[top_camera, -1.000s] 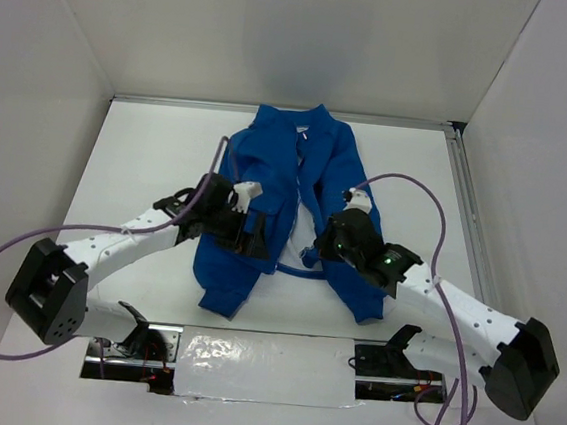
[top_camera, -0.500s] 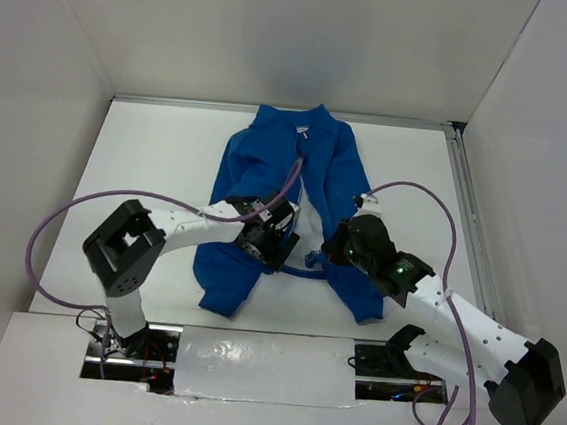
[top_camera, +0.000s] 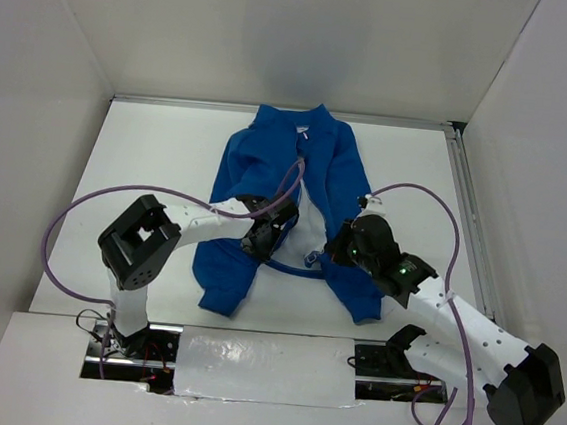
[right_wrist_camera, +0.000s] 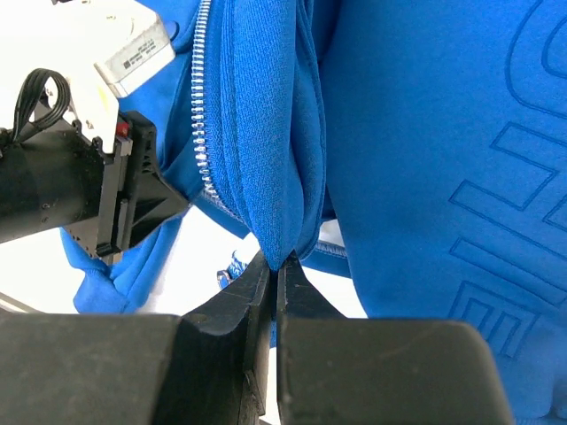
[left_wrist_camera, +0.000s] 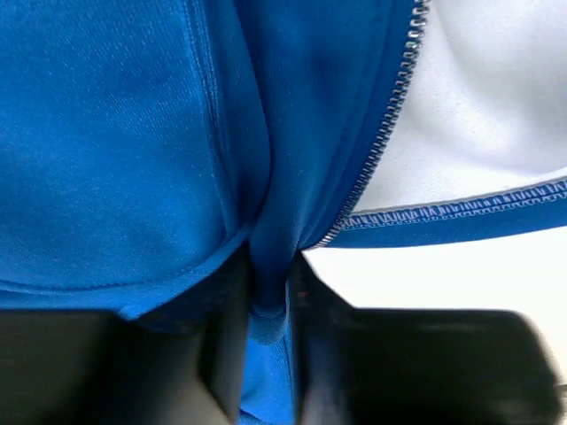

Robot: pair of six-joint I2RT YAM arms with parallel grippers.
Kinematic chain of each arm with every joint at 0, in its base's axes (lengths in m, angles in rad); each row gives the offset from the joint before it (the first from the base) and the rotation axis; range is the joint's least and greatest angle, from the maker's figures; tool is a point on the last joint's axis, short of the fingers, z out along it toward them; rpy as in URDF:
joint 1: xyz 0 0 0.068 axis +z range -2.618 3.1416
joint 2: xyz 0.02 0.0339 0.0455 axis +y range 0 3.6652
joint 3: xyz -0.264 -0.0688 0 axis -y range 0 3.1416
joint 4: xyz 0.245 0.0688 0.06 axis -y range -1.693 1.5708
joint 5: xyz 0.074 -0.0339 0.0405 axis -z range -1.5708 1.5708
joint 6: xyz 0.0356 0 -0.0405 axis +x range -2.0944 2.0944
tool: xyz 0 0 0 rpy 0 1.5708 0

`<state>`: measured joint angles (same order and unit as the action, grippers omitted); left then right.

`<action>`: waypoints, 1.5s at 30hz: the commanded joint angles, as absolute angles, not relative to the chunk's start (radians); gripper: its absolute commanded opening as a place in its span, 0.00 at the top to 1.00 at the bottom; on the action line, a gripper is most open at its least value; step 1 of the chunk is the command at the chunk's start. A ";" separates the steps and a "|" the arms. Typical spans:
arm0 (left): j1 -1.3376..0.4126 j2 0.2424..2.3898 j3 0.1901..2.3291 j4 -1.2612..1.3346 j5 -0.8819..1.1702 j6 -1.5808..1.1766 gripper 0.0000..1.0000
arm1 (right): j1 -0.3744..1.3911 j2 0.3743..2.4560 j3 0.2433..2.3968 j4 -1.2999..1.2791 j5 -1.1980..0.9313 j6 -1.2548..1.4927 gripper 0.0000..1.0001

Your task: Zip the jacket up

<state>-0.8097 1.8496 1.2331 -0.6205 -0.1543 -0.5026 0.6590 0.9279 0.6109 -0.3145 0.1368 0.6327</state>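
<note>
1. The jacket (top_camera: 314, 160) is found flat on the middle of the white table (top_camera: 148, 159). Its collar (top_camera: 307, 124) is turned to the far wall and its hem to the arm bases.
2. The lower front is open, and pale lining (top_camera: 307, 230) is exposed between the two panels. Nearer the collar the edges lie together; whether they are zipped there cannot be told.
3. The left gripper (top_camera: 266, 239) is set on the lower inner edge of the panel on its own side.
4. In the left wrist view it (left_wrist_camera: 268, 297) is seen clenched on a narrow upright fold of blue fabric, pinched between the dark fingers (left_wrist_camera: 221, 354).
5. Zipper teeth (left_wrist_camera: 390, 124) are noted just beside that fold, on the lining side. They run down to the stitched hem (left_wrist_camera: 443, 217).
6. The right gripper (top_camera: 332, 249) is set on the lower inner edge of the opposite panel.
7. In the right wrist view it (right_wrist_camera: 275, 266) is pressed tight on a fold of fabric, with no gap showing between the fingers (right_wrist_camera: 297, 292).
8. That panel's teeth (right_wrist_camera: 202, 115) are seen just left of the fold. Raised lettering (right_wrist_camera: 509, 221) is seen on the cloth to the right.
9. The two grippers are near each other across the open front, not touching.
</note>
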 commanded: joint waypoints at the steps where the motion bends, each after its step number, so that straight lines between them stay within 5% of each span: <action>1: -0.808 1.836 1.240 -0.615 -0.153 -0.491 0.72 | 0.646 0.893 0.601 -0.268 0.135 0.620 0.97; 5: -0.808 1.792 1.220 -0.568 -0.085 -0.468 0.92 | 0.638 0.887 0.597 -0.262 0.120 0.612 0.97; 7: -0.810 1.746 1.195 -0.540 -0.029 -0.445 0.94 | 0.637 0.885 0.595 -0.262 0.117 0.609 0.97; 12: -0.810 1.617 1.129 -0.463 0.073 -0.388 0.75 | 0.634 0.887 0.592 -0.255 0.103 0.606 0.97; 18: -0.810 1.569 1.118 -0.454 0.130 -0.371 0.78 | 0.629 0.896 0.591 -0.253 0.087 0.600 0.97; 22: -0.810 1.552 1.101 -0.437 0.156 -0.361 0.61 | 0.630 0.900 0.591 -0.255 0.090 0.601 0.97; 26: -0.810 1.578 1.106 -0.466 0.130 -0.370 0.55 | 0.627 0.905 0.588 -0.256 0.094 0.604 0.97; 36: -0.811 1.602 1.120 -0.489 0.146 -0.391 0.96 | 0.627 0.923 0.588 -0.247 0.072 0.597 0.97; 45: -0.810 1.485 1.083 -0.345 0.295 -0.428 1.00 | 0.643 0.908 0.540 -0.079 -0.099 0.568 1.00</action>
<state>-0.8066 1.5631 1.0870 -0.4194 0.2131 -0.3973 0.6350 0.9302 0.5632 -0.2211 -0.0013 0.5995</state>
